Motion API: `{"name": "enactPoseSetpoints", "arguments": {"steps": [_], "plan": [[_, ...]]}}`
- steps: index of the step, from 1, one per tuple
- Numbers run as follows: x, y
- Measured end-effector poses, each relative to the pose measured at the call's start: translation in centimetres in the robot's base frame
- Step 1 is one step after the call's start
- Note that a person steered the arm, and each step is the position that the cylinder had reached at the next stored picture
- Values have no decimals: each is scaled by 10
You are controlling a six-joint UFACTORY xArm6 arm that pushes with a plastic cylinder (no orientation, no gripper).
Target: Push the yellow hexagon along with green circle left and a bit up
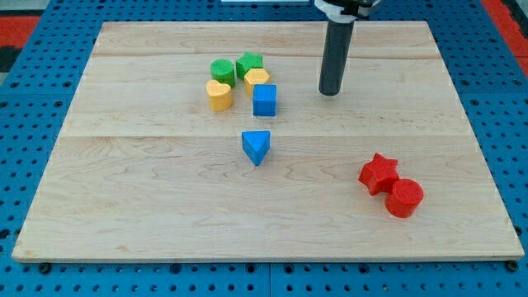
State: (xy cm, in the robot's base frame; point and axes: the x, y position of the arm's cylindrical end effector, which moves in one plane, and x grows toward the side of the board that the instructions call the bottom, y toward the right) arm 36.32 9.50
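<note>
The yellow hexagon (256, 78) lies above the middle of the board, between the green star (249, 63) above it and the blue cube (264, 100) below it. The green circle (222, 70) lies just to the hexagon's left, next to the green star. A yellow heart (219, 95) sits right below the green circle. My tip (330, 92) rests on the board to the right of this cluster, well apart from the yellow hexagon and touching no block.
A blue triangle (256, 147) lies near the board's middle, below the cluster. A red star (379, 173) and a red circle (404, 198) lie together at the lower right. The wooden board (124, 206) sits on a blue pegboard.
</note>
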Motion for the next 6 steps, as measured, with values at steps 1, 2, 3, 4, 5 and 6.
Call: {"name": "enactPoseSetpoints", "arguments": {"steps": [1, 2, 3, 4, 5, 6], "plan": [[23, -3], [0, -26], [-4, -63], [-10, -121], [-16, -177], [-29, -232]]}}
